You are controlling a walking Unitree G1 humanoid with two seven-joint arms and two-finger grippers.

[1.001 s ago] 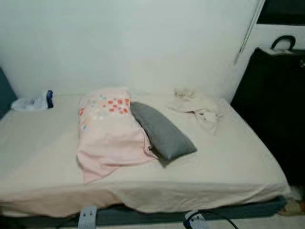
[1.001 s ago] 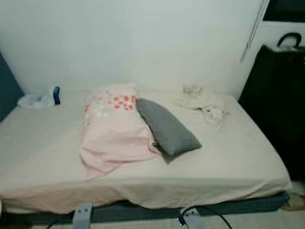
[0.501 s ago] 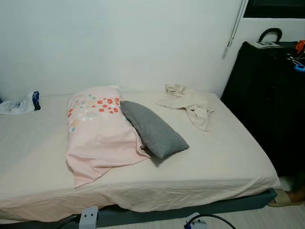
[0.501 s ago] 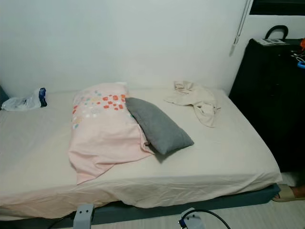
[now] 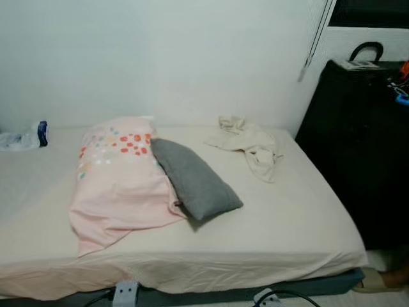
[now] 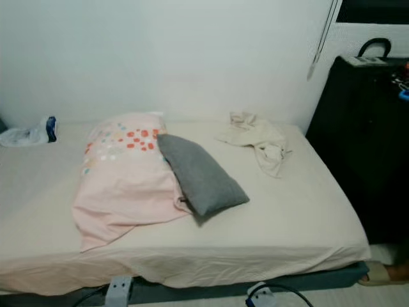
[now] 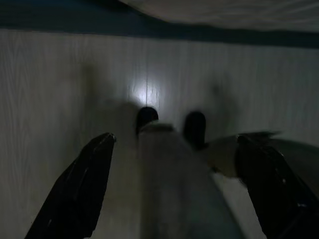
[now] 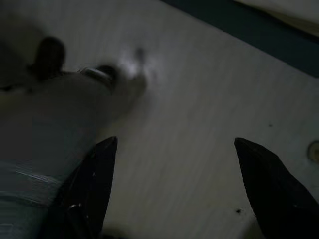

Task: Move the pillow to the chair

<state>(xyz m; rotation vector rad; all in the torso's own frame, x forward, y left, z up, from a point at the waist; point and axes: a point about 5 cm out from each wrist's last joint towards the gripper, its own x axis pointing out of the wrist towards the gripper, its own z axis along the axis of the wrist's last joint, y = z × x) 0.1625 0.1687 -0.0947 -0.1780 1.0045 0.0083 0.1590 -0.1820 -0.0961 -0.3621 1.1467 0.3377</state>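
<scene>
Bed (image 5: 300,224): set against the far wall (image 5: 160,57), its near edge running across the lower part of the head views.
Large pillow (image 5: 115,179): laid on the bed, left of centre, reaching from the far side towards the near edge.
Small pillow (image 5: 192,179): laid just right of the large pillow, touching it and overlapping its right edge.
Crumpled cloth (image 5: 249,144): placed on the far right part of the bed, apart from both pillows.
Bag (image 5: 22,135): placed at the far left of the bed, against the wall.
Cabinet (image 5: 364,147): stood right of the bed.
Cord (image 5: 316,38): hung down the wall, between bed and cabinet.
Slipper (image 5: 383,280): left on the floor at the bed's near right corner.
</scene>
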